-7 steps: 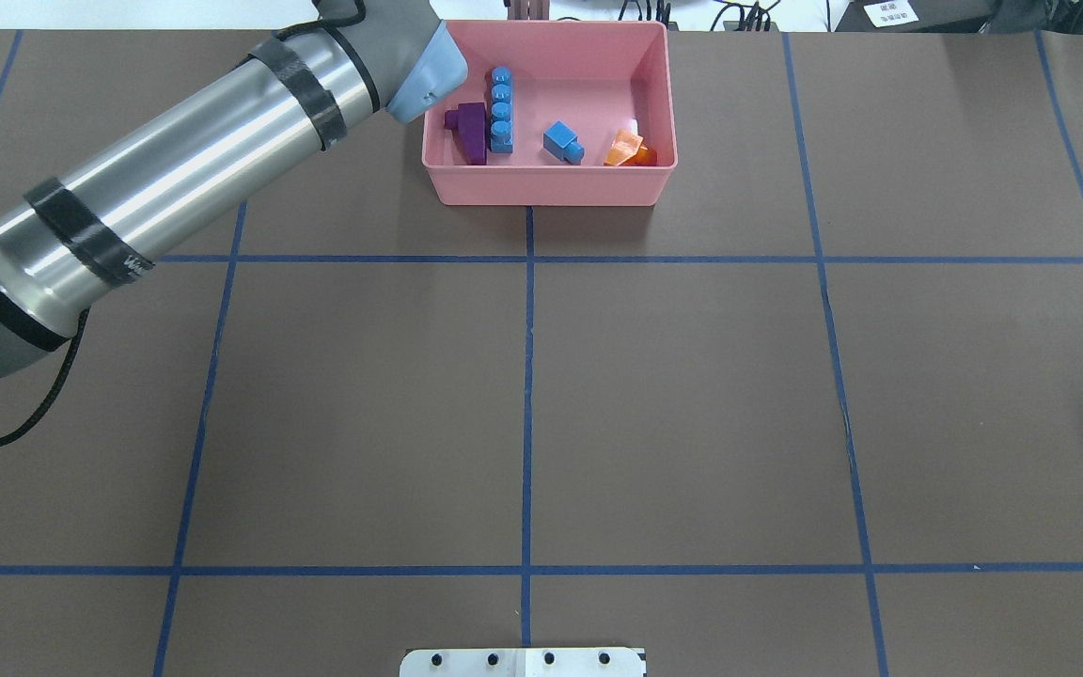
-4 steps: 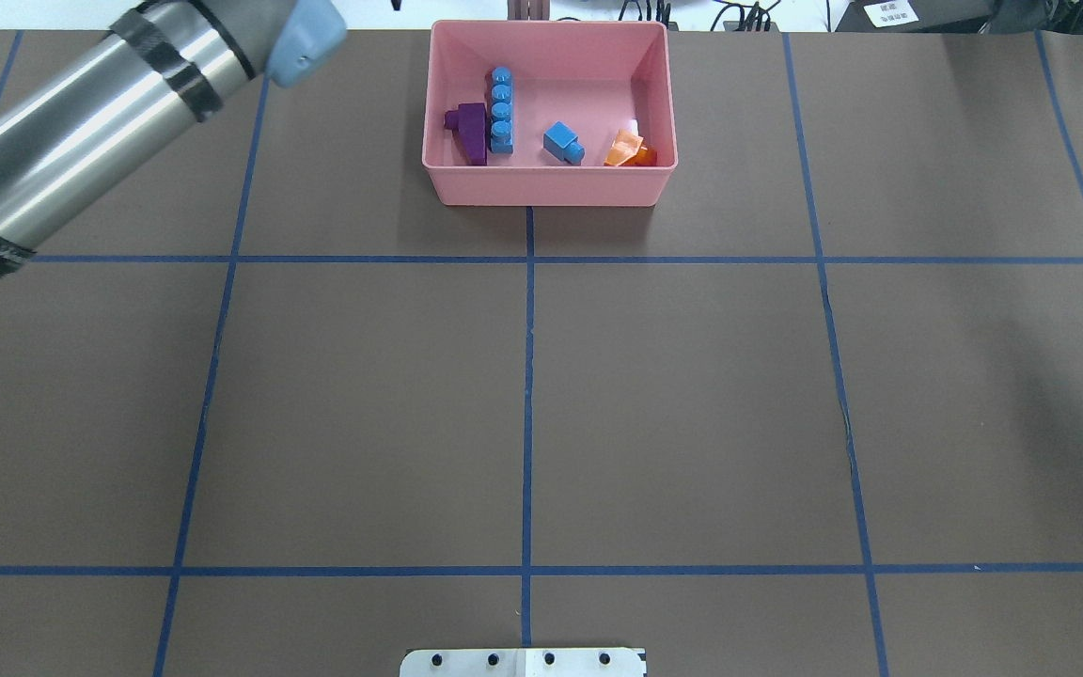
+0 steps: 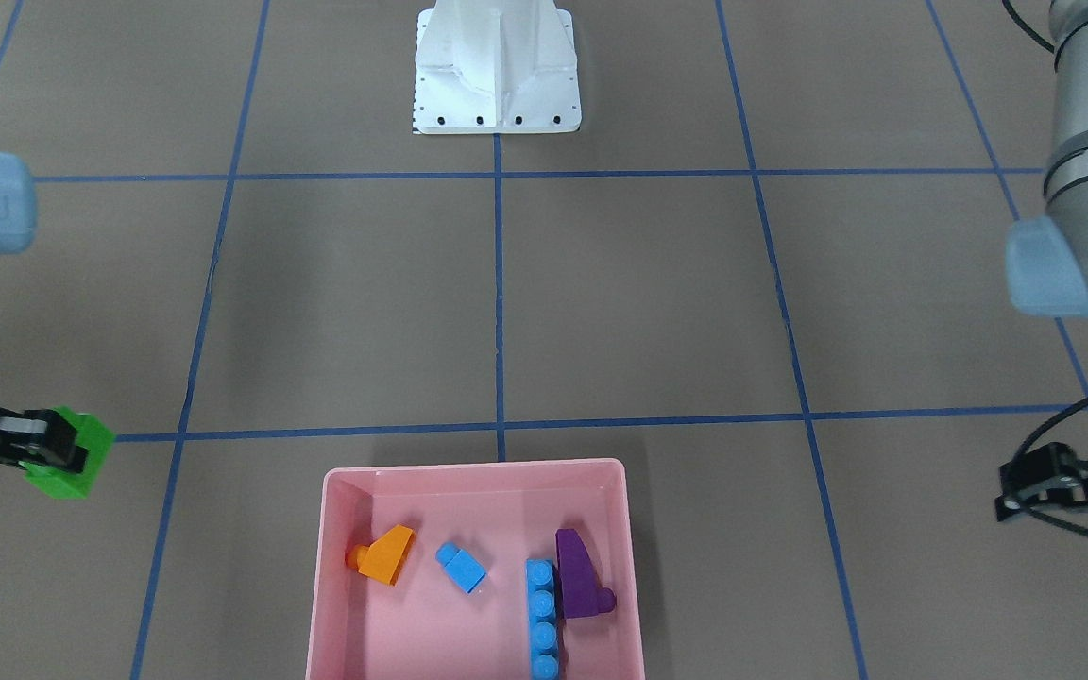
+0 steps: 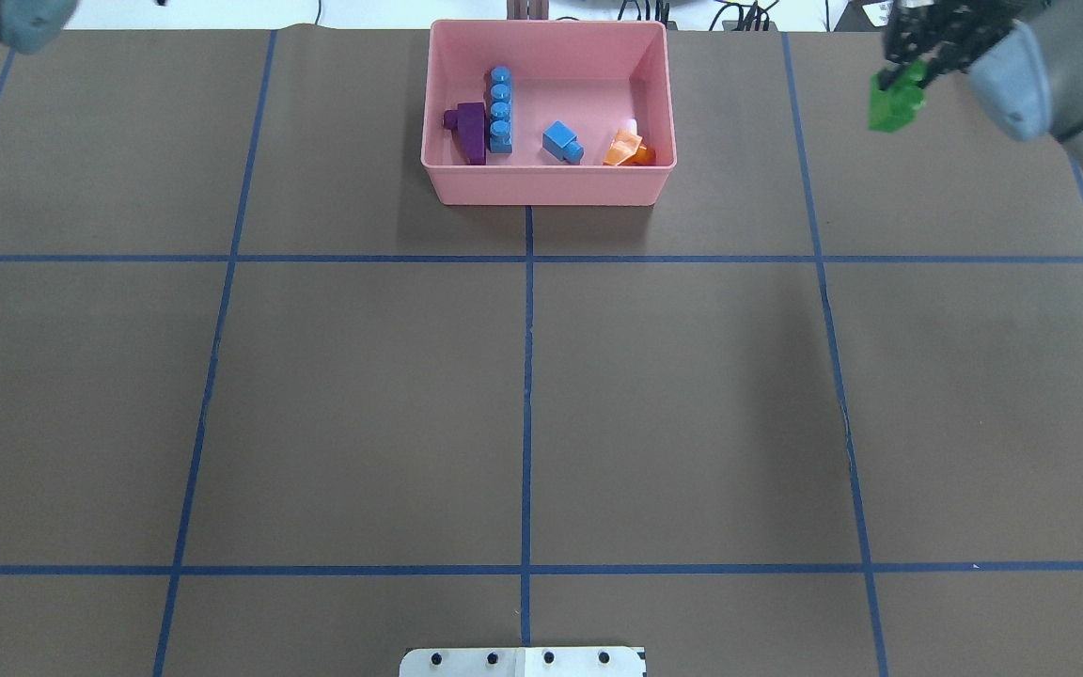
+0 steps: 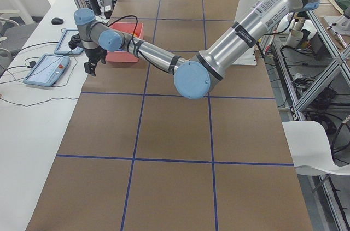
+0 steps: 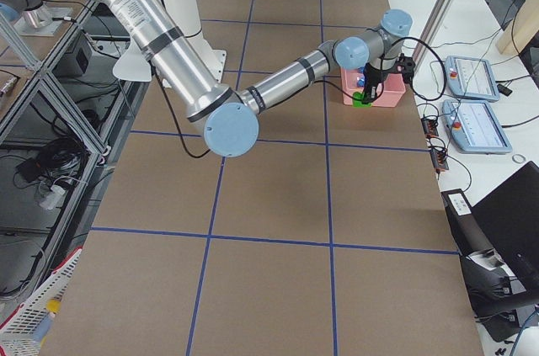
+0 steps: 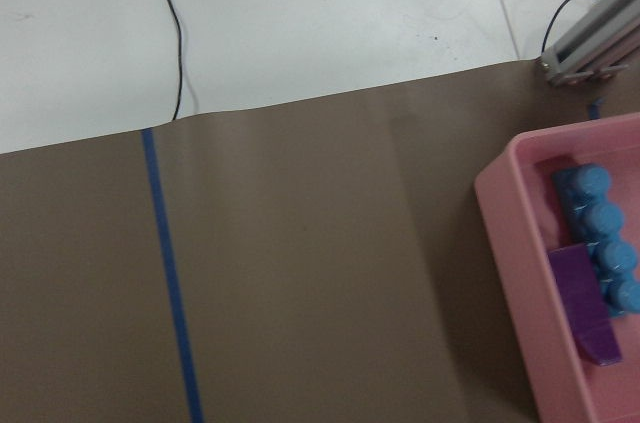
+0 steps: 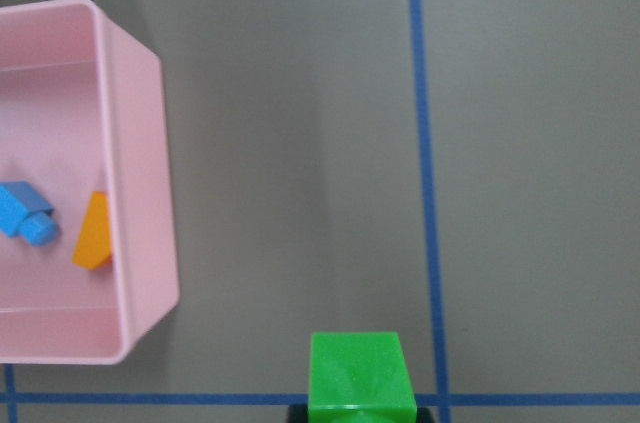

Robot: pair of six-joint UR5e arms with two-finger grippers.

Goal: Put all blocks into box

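The pink box (image 4: 546,193) stands at the table's far middle. In it lie the purple sloped block (image 4: 471,132), the long blue block (image 4: 501,108), the small blue block (image 4: 562,141) and the orange sloped block (image 4: 626,149). My right gripper (image 4: 897,86) is shut on the green block (image 4: 894,105) and holds it above the table, to the right of the box. In the front-facing view this gripper (image 3: 53,451) holds the green block (image 3: 72,453) left of the box (image 3: 473,467). My left gripper (image 3: 1011,491) hangs on the box's other side, apart from it, and looks open and empty.
The white robot base (image 3: 497,85) stands at the table's near edge. Blue tape lines cross the brown table (image 4: 673,404). Tablets and cables lie on the white bench (image 5: 44,67) beyond the far edge. The right wrist view shows the box wall (image 8: 140,193) left of the green block (image 8: 360,375).
My left arm has drawn back from over the box to the left. My right arm has come in from the right with the green block and moved it up and toward the box.
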